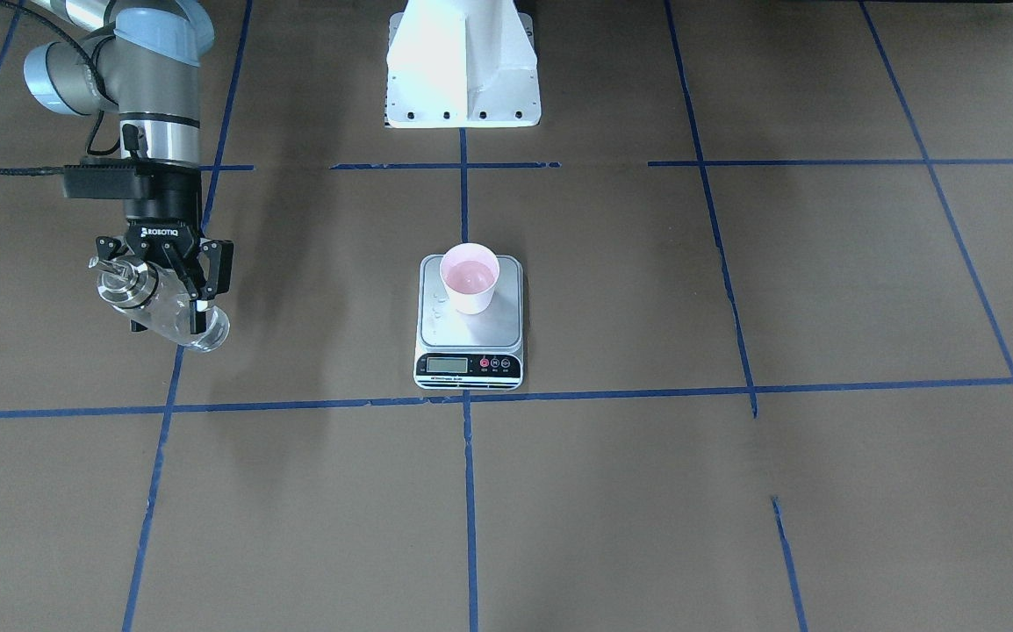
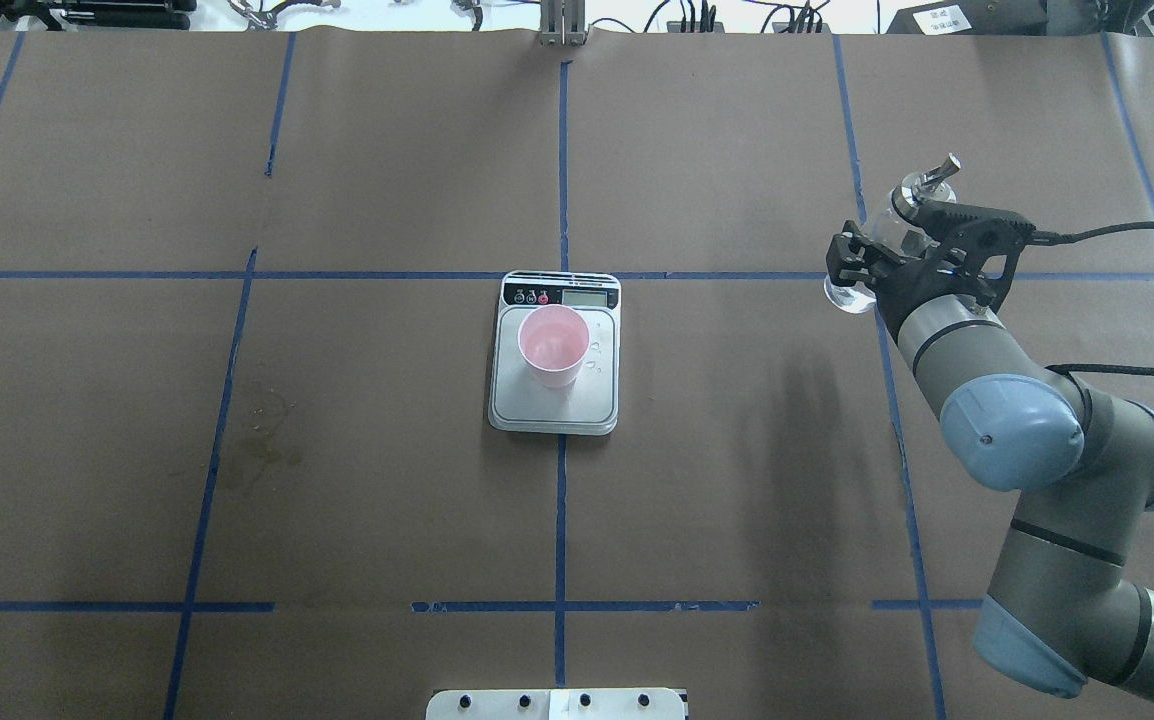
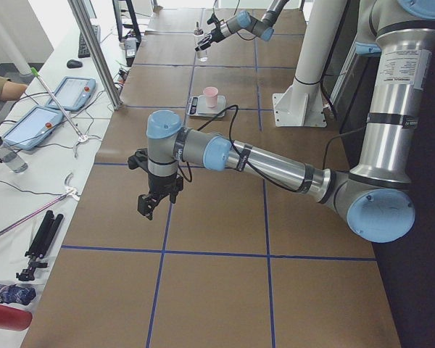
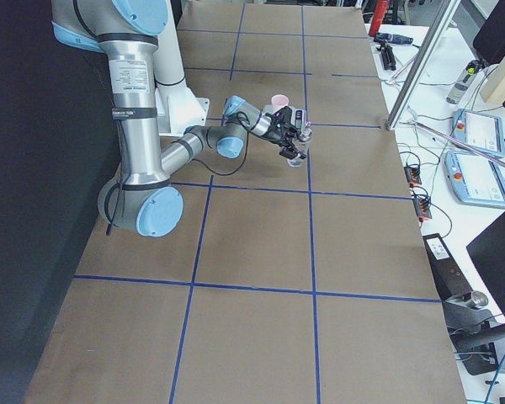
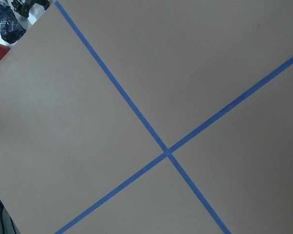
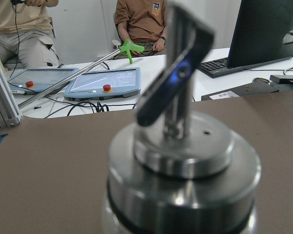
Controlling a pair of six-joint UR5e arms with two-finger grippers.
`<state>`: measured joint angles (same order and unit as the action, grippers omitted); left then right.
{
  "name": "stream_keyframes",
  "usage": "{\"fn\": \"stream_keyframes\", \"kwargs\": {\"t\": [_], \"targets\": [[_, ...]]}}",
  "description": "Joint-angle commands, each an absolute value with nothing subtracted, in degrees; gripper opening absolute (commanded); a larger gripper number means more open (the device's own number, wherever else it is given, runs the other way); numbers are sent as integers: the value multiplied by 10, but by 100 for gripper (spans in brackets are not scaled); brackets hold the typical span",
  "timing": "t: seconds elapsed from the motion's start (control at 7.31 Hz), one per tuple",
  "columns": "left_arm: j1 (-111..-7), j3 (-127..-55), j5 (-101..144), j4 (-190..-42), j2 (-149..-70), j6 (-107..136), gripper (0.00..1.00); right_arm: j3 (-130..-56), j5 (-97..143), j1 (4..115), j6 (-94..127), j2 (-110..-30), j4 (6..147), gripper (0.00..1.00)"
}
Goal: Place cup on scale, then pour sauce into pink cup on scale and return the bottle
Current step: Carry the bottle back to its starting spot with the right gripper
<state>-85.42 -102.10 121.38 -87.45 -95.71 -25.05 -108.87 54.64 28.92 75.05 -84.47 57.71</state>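
One bottle (image 1: 171, 307): clear glass, tilted, seemingly lifted off the tabletop (image 1: 559, 509); well apart from the scale (image 2: 554, 400), at its 3 o'clock in the overhead view.
Right gripper (image 1: 166, 323): fingers closed across the glass body, below the metal collar (image 1: 120, 285).
Left gripper (image 3: 151, 204): far from the scale; wide open.
Cup (image 2: 554, 345): upright on the platform, near its middle.
Handling: judged rigid, smooth, breakable; liquid inside shifts the weight, so a mid-body hold suits. Set down base first, gently.

Silver-grey arm tubes (image 2: 957, 345), pale blue joint caps (image 2: 1012, 435), black Robotiq-marked jaws, black braided cable (image 1: 6, 168), white base (image 1: 463, 70).
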Motion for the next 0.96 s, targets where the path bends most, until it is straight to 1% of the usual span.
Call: {"fn": "stream_keyframes", "kwargs": {"t": [0.0, 0.82], "targets": [[-854, -1023, 1214, -875, -957, -250, 100, -1061, 530, 288, 753, -870, 575, 0], [-854, -1024, 1213, -875, -957, -249, 100, -1025, 476, 263, 780, -861, 570, 0]]}}
